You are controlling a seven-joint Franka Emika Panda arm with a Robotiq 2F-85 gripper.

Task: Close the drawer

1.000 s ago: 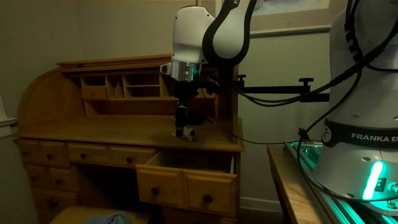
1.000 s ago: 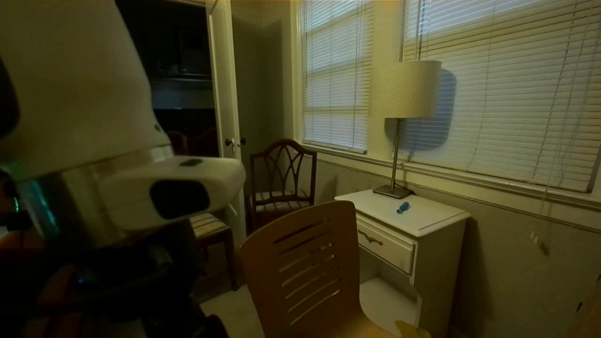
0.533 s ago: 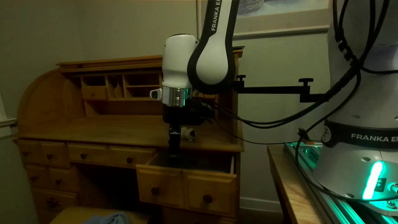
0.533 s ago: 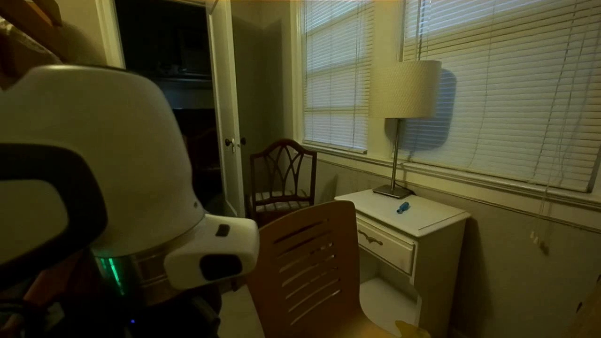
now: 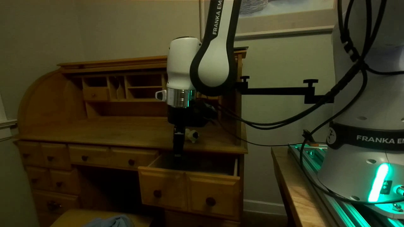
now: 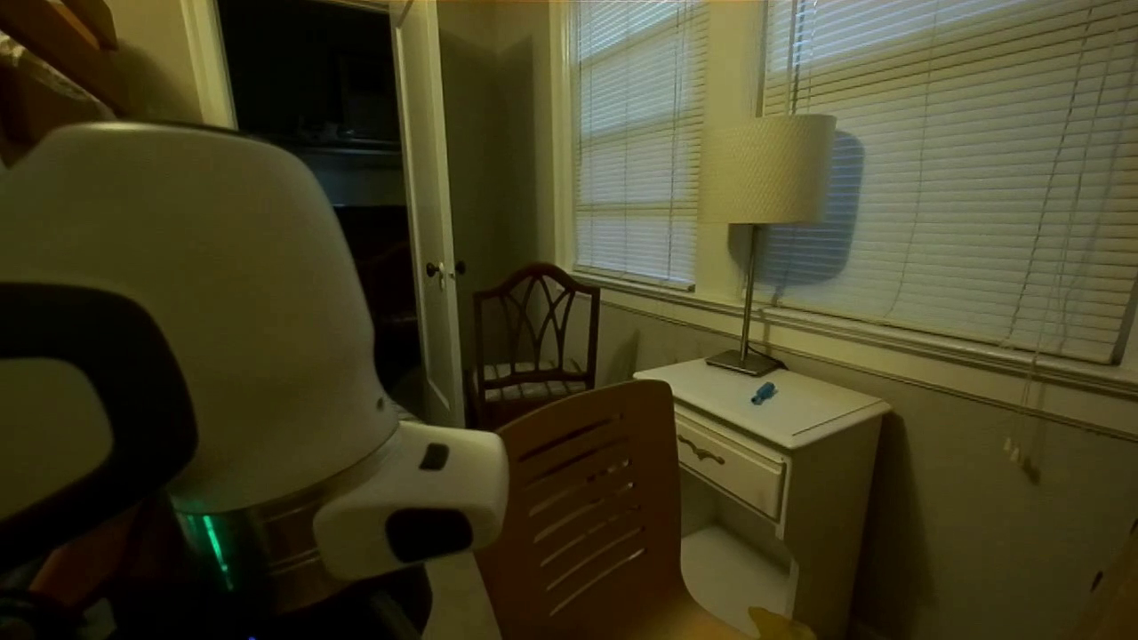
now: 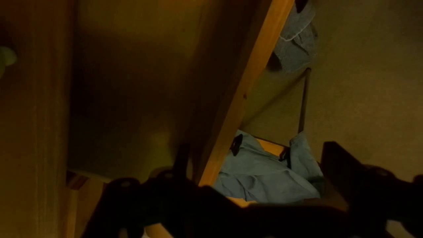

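The drawer (image 5: 213, 197) is wide honey-brown wood with two raised panels and dark knobs. In an exterior view it stands pulled out below the right part of the desk top. In the wrist view its dark interior (image 7: 148, 82) and the slanting top edge of its front show. My gripper (image 5: 177, 154) points down over the drawer opening, its tips above the front's top edge. In the wrist view the gripper (image 7: 257, 148) is open, with its fingers wide apart on either side of that edge. It holds nothing. I cannot tell whether it touches the drawer.
A small white-and-black toy (image 5: 192, 135) sits on the desk top (image 5: 104, 129) behind my gripper. A chair seat with a blue-grey cloth (image 7: 261, 178) stands in front of the desk. A chair back (image 6: 587, 498) and a white side table (image 6: 827, 427) show in an exterior view.
My gripper has come down from over the desk top to over the open drawer, then shifted slightly right in the exterior view of the desk. The drawer has not moved.
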